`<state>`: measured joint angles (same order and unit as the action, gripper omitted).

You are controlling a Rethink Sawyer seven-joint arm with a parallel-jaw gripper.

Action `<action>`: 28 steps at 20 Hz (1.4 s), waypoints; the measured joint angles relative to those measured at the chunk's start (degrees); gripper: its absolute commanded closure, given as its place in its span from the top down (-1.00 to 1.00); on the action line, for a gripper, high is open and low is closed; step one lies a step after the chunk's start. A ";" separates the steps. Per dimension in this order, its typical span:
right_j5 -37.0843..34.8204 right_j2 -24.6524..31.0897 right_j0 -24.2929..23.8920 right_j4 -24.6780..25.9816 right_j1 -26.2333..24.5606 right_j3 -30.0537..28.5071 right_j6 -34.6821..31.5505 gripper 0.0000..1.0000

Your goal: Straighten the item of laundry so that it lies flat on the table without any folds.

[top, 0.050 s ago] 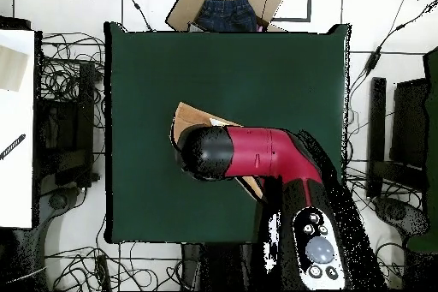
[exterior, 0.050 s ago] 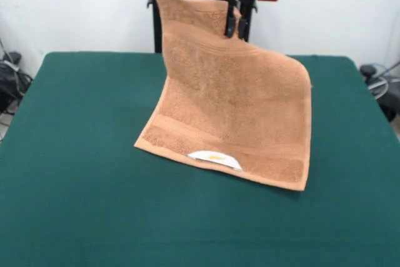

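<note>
While pinched at its top edge by gripper (exterior, 0.050 s ago: 235,24), towel (exterior, 0.050 s ago: 231,101) hangs mid-table (exterior, 0.050 s ago: 75,173), bottom band and label (exterior, 0.050 s ago: 214,158) touching felt. Overhead, mostly blocked by arm (top, 0.050 s ago: 257,153). Green margin on all sides; cardboard box (top, 0.050 s ago: 224,4) beyond one edge.

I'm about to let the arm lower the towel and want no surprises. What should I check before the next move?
1. Grip on towel: gripper pinches its upper edge; ok.
2. Lower edge resting on table: ok.
3. Towel lying flat: not ok, mostly lifted, one top corner standing free.
4. White label side faces up at the lower edge: ok.
5. Free green surface around the towel for spreading: ok.
6. Folds underneath the arm in the overhead view: cannot tell.
</note>
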<state>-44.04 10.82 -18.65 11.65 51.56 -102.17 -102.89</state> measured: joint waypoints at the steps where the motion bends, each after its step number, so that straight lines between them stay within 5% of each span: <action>1: 0.46 0.13 -0.04 0.01 -0.30 0.00 0.00 -1.00; 2: 0.91 0.26 -0.08 0.02 -0.61 0.00 0.00 1.00; 28: 7.53 2.05 -1.71 0.16 -2.15 -0.22 0.00 1.00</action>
<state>-36.51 12.87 -20.36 11.81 49.41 -102.39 -102.89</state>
